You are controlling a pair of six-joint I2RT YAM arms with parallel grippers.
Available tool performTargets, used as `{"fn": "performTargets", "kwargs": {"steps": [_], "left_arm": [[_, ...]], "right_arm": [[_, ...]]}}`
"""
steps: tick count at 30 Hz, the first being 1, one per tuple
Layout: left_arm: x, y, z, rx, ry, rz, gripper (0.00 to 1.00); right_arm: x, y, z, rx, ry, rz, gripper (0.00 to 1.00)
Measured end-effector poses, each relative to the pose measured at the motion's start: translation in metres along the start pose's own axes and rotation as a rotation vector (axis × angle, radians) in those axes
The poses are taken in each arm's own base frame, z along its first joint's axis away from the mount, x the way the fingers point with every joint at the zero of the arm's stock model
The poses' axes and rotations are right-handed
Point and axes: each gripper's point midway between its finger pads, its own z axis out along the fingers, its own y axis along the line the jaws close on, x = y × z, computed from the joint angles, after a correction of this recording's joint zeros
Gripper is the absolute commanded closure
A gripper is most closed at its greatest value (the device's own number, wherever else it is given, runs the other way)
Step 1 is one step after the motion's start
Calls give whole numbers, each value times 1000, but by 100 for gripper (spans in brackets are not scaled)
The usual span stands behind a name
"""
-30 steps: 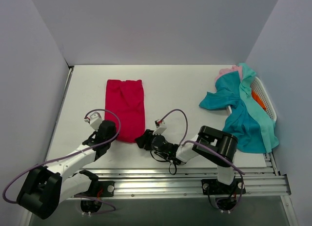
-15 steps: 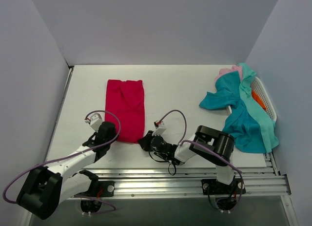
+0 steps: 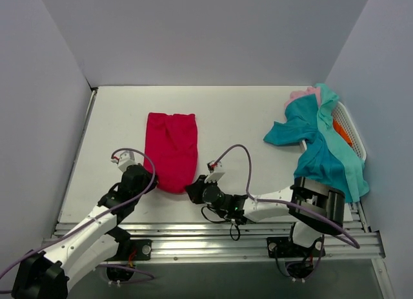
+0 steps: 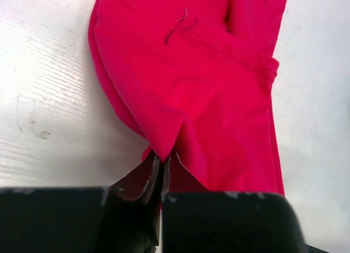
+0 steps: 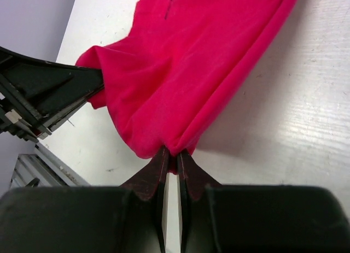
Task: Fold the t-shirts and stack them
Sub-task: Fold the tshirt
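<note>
— White surface, with plain grey walls closing it in on three sides. Where is the red t-shirt lying?

— It is lying left of the middle, folded into a long strip that is running from far to near. Its near end is stopping just short of the near edge.

— What are the left fingers doing?

— They are pressing together on the near-left corner of that end, pinching a tuck of red cloth between them.

— And the right fingers?

— They are pinching the near-right corner in the same way, and the cloth is bunching up just beyond their tips.

— Is anything else lying around?

— Several teal t-shirts are hanging in a heap at the right edge, draping over a white basket. A pink t-shirt is peeking out at the far end of that heap. All of it is sitting well apart from the red one.
</note>
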Motion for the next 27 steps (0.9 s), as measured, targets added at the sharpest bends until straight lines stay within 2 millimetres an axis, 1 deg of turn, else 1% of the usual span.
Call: {"fn": "performTargets", "kwargs": {"steps": [3, 6, 8, 11, 15, 18, 21, 23, 27], "left_arm": [[1, -2, -12, 28, 16, 3, 98], [2, -2, -22, 40, 34, 17, 98], [-1, -4, -28, 42, 40, 26, 98], [-10, -12, -35, 48, 40, 45, 98], [-28, -31, -41, 67, 24, 70, 97], [-38, -45, -38, 66, 23, 95, 97], [-46, -58, -29, 54, 30, 119, 97], [-51, -66, -21, 44, 32, 130, 97], [-63, -80, -2, 32, 27, 143, 97]], "right_arm": [[-4, 10, -15, 12, -7, -22, 100], [-9, 16, -22, 40, -19, -45, 100], [-13, 18, -23, 65, -31, -59, 100], [-24, 17, -23, 118, -62, -80, 100], [-43, 20, -22, 184, -109, -112, 100], [-63, 27, -20, 214, -153, -128, 100], [-87, 32, -15, 241, -202, -133, 100], [-102, 27, -7, 270, -229, -134, 100], [-126, 5, 11, 347, -262, -147, 100]]}}
